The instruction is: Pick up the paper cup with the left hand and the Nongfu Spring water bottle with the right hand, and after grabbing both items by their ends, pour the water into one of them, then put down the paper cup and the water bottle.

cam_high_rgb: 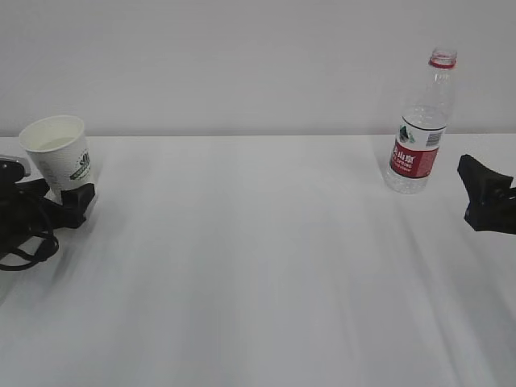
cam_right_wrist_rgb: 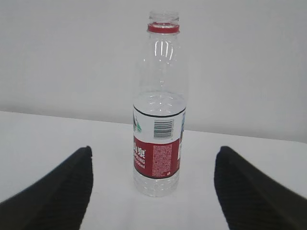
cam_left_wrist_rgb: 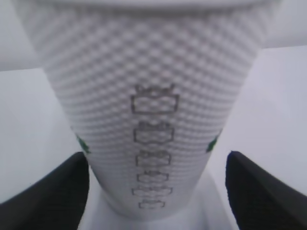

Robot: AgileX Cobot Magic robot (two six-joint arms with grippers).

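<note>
The white dimpled paper cup (cam_high_rgb: 56,153) stands at the table's far left, green logo on its side. My left gripper (cam_high_rgb: 76,197) is open around its lower part. In the left wrist view the cup (cam_left_wrist_rgb: 148,96) fills the frame between the black fingers (cam_left_wrist_rgb: 57,191); the right one stands clear of it. The Nongfu Spring water bottle (cam_high_rgb: 419,121) stands upright at the back right, uncapped, with a red label. My right gripper (cam_high_rgb: 476,189) hangs open just right of it. In the right wrist view the bottle (cam_right_wrist_rgb: 159,120) is centred ahead of the spread fingers (cam_right_wrist_rgb: 254,191). I cannot make out any water.
The white table (cam_high_rgb: 258,266) stretches between the two arms, with a plain pale wall (cam_high_rgb: 242,56) behind it. The left arm's black cables (cam_high_rgb: 24,242) lie on the table at the left edge.
</note>
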